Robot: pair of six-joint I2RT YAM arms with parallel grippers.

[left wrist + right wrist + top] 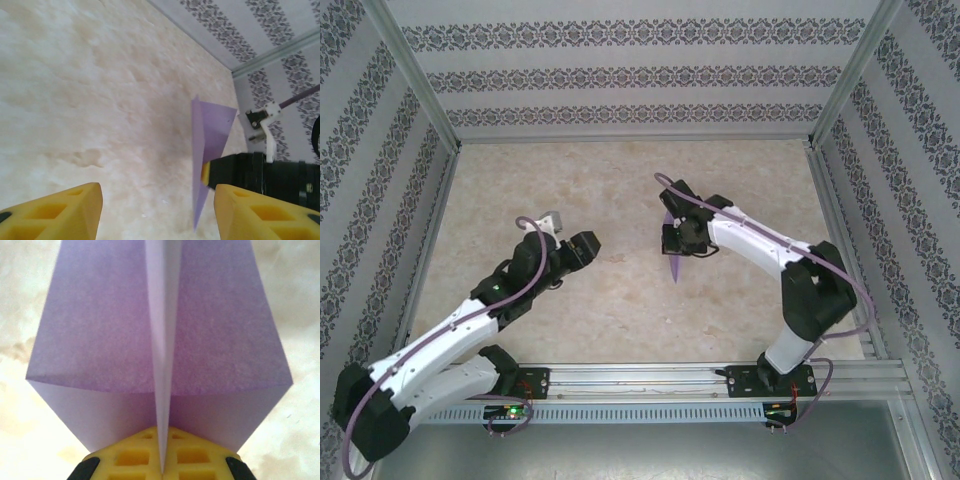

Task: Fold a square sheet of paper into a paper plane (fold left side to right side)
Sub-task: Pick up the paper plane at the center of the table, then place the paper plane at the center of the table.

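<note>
Right hand [161, 452] is clamped tight on the paper plane [100, 330], pinching the centre fold, wings spread to either side. It's held level over the middle-right of the marbled desk [620, 190], point toward the front. Left hand [157, 210] hangs well apart on the left, fingers spread wide and holding nothing, facing the plane across the desk. Patterned walls [620, 75] close in around it all.

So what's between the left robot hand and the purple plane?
Nothing: bare table lies between the left gripper and the paper plane, in the top external view.
</note>
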